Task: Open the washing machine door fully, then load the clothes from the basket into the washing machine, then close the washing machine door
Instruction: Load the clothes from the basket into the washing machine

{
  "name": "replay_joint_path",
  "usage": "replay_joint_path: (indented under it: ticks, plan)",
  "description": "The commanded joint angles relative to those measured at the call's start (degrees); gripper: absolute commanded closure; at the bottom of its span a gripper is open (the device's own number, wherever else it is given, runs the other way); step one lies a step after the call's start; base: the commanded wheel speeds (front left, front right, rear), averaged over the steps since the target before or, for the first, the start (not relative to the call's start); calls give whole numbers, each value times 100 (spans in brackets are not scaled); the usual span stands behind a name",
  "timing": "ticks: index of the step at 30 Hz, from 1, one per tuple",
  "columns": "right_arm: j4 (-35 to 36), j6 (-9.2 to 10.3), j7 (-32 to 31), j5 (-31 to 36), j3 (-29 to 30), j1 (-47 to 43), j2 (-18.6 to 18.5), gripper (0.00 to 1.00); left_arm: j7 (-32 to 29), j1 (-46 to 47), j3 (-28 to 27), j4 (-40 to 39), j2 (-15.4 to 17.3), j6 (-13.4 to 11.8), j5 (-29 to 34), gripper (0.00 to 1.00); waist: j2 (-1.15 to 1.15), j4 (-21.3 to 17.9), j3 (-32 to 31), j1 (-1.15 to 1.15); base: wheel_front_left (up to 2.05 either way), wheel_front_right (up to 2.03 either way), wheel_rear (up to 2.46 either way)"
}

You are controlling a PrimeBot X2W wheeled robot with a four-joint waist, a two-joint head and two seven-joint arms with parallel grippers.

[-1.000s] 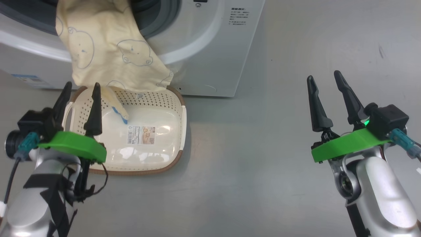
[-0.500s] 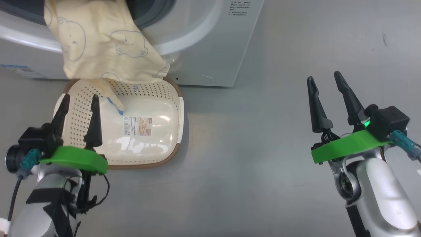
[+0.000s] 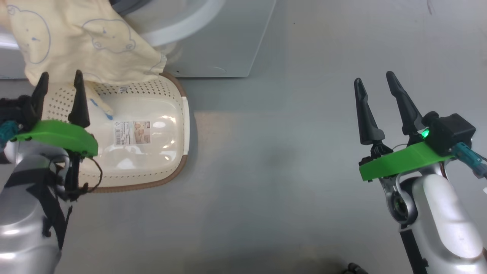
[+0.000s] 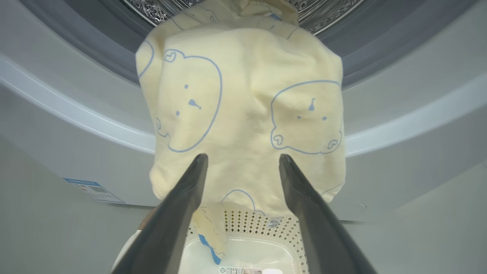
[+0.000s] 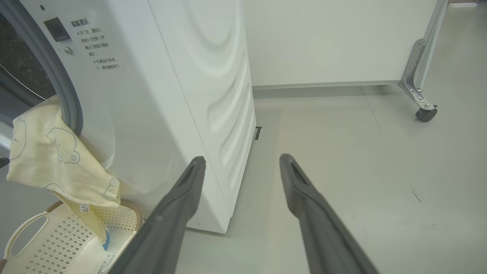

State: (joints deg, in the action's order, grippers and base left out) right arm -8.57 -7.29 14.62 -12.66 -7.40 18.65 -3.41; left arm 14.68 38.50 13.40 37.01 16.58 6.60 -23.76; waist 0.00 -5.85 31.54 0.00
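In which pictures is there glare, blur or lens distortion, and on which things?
Head view: the basket shows glare patches on its glossy base, a soft shadow on the floor at its right. Left wrist view: the wide lens bows the front of the washing machine into curves; the clothes are sharp, the left tool soft at the bottom edge. Right wrist view: even, soft light.

L gripper, R gripper: 2 dark fingers ea.; green plate behind jaws; black cam block, teal plug, silver forearm.
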Motion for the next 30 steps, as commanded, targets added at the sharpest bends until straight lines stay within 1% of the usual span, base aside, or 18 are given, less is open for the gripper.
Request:
replay_joint_path:
  ticks: [1, 7, 10, 15, 23, 30]
  plan:
    - [200, -20, 38, 25, -101, 69, 10, 0, 31, 220, -181, 2, 282, 14, 5, 0, 0, -105, 109, 0, 0, 0, 0]
    - [206, -20, 38, 49, -172, 136, 28, 0, -40, 992, -175, 935, 300, 63, -246, 0, 0, -265, 289, 0, 0, 0, 0]
    - [189, -20, 38, 34, -223, 176, 39, 0, -42, 1424, -49, 1491, 327, 80, -309, 0, 0, -352, 360, 0, 0, 0, 0]
    - [187, -20, 38, 14, -272, 193, 46, 0, -49, 1801, 97, 2093, 359, 86, -341, 0, 0, -431, 437, 0, 0, 0, 0]
    - [176, -20, 38, -38, -370, 247, 51, 0, -125, 2297, 227, 2767, 327, 88, -571, 0, 0, -517, 532, 0, 0, 0, 0]
    - [167, -20, 38, -97, -449, 293, 52, 0, -145, 2711, 330, 3043, 324, 88, -777, 0, 0, -589, 612, 0, 0, 0, 0]
